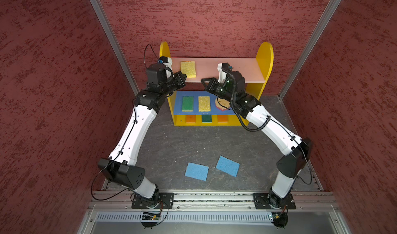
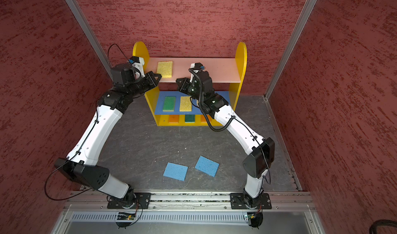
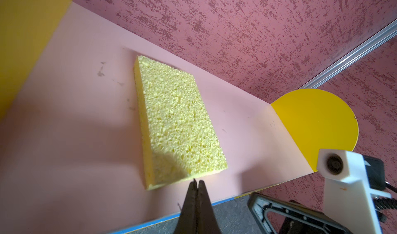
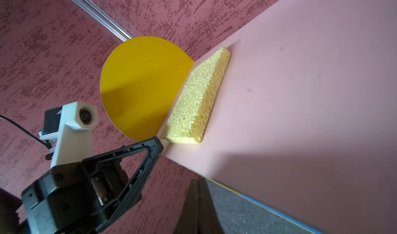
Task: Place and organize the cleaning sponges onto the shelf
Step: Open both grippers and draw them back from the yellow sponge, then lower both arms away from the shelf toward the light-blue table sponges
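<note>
- Left wrist view: the left fingers are pressed together with nothing between them. Their tips sit right at the near short edge of the top yellow sponge; I cannot tell whether they touch it.
- That sponge lies flat on the pink top board of the shelf, just ahead of the left fingers.
- Right wrist view: the right fingers are also together and empty. They hang just off the front edge of the pink board, with the top yellow sponge ahead of them on the left fingers' side.
- In both top views the two pairs of fingers point toward each other along that front edge, apart.
- Below the fingers, the blue middle board carries a green sponge and a second yellow sponge side by side. Next to them is a round sponge, partly hidden under the right arm.
- Lower still, the yellow bottom board holds a row of three: an orange sponge, a dark green sponge and another orange sponge.
- Well behind both pairs of fingers, toward the arm bases, two blue sponges lie flat on the counter, near each other but apart.
</note>
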Robot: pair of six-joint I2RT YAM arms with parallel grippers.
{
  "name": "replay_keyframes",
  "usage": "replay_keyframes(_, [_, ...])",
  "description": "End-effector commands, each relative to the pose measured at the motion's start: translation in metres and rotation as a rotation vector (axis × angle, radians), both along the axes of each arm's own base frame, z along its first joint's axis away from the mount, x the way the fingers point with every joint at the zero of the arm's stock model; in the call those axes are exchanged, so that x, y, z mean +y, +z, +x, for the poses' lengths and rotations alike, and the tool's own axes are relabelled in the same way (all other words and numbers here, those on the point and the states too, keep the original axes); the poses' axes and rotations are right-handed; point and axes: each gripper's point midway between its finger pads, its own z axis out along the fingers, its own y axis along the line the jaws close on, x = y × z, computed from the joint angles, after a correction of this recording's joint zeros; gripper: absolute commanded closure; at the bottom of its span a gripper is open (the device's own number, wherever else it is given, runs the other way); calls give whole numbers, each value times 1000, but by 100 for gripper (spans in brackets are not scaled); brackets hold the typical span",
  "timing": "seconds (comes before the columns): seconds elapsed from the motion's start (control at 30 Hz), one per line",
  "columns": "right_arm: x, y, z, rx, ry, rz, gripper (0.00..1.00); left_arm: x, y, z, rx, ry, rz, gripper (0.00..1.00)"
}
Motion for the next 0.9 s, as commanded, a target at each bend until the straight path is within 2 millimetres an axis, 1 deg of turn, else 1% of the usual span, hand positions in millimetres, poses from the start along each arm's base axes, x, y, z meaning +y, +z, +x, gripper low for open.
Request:
replay_keyframes(0.0, [-23,42,-9,-115,-65,54,100,4,5,9,-24,16,15,100])
replay_keyframes(0.1, [-30,46,-15,-132,-77,63,99,6,2,10,-13,27,11,100])
replay_keyframes(0.2, [-34,47,-19,-139,-84,67,99,6,4,10,-19,31,6,100])
replay_keyframes(0.37, [-35,47,-25,-140,-68,77,99,10,3,14,-15,50,15,100])
replay_keyframes(0.6, [-40,45,-32,-148,-71,83,97,10,6,13,-19,53,8,100])
replay_keyframes(0.77, [-42,43,-36,-144,-64,85,96,4,13,5,-24,25,-20,99])
replay_keyframes(0.87, [-43,43,-44,-140,-45,90,96,-1,21,-9,-39,2,-49,99])
